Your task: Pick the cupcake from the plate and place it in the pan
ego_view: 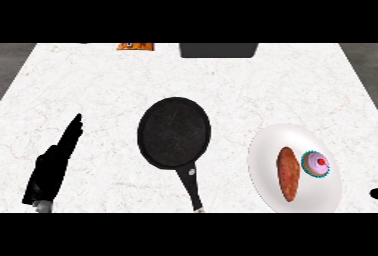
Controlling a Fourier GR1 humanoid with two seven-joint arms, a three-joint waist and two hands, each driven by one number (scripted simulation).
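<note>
One pan (174,132) sits mid-counter. Right of it, one plate (295,145) carries one cupcake (317,164) beside one sweet potato (288,173). Left of it, the left hand (53,165) rests, fingers straight. Right hand (373,192): barely visible, state undeterminable.

Pink-frosted cupcake (318,164) lies on white plate (275,145), right of black pan (174,132).

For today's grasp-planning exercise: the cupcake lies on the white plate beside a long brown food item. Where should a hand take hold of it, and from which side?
Grip the cupcake around its teal wrapper, probably coming from above and from the plate's right. The brown food lies close on its left, leaving little finger room there, while the right side is bare plate. The pink top is best left untouched.
</note>
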